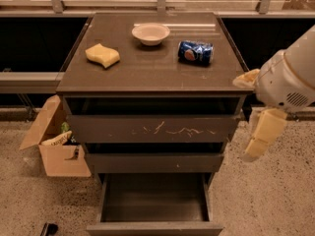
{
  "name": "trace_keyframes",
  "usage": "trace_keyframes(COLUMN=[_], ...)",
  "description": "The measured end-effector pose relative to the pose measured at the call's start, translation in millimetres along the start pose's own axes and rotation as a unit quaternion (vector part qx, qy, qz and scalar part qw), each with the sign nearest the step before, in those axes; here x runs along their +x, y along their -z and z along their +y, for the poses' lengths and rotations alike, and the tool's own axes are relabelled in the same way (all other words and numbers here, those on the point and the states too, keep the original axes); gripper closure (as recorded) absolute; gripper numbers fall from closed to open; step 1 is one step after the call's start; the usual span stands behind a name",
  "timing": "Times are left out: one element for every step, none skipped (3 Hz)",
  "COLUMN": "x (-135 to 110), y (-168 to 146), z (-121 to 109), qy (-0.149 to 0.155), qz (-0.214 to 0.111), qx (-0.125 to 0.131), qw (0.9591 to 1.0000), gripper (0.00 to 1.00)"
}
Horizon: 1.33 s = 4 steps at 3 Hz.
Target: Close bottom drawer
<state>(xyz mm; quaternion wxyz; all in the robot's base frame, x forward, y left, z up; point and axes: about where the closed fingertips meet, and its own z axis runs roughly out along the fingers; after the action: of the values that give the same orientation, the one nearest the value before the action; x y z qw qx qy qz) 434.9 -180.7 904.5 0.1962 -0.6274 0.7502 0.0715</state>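
1. At far left, an open cardboard box [56, 154] stands on the speckled stone floor [275, 200] just beside the cabinet, one flap raised, with a few packets inside.
2. A small dark object [48, 228] lies on the floor at the lower edge; what it is cannot be told.
3. The cabinet top [147, 73] is smooth, glossy and dark brown. On its left part lies a yellow, wavy-edged sponge [102, 55].
4. Near the back centre sits a shallow, round, pale bowl [150, 33].
5. To the right of the bowl, a dented blue can [195, 52] lies on its side.
6. Below the top, the widest drawer front [152, 129] is matte and marked with white scratches. The middle drawer front [155, 162] is narrower.
7. The bottom drawer [155, 208], the lowest and narrowest, is pulled well out, showing a deep, bare, rectangular box.
8. At right, the gripper [256, 144], blocky and cream-coloured, hangs from a white rounded arm [290, 77], beside the cabinet's right edge and apart from every drawer. It is open.
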Motion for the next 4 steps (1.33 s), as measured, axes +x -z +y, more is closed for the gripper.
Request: trace_keyframes(x=[-8.5,-8.5,-10.0,-14.7], y=[-47.8,-46.8,-53.0,-92.1], z=[22.0,21.5,23.8,37.2], qy=[0.006,0.006,0.014,0.036], qz=[-0.052,-0.051,-0.061,-0.098], qx=[-0.043,-0.042,-0.048,-0.072], qw=[0.9977,0.9978,0.9969,0.9918], gripper=[0.0,0.0,0.0,0.0])
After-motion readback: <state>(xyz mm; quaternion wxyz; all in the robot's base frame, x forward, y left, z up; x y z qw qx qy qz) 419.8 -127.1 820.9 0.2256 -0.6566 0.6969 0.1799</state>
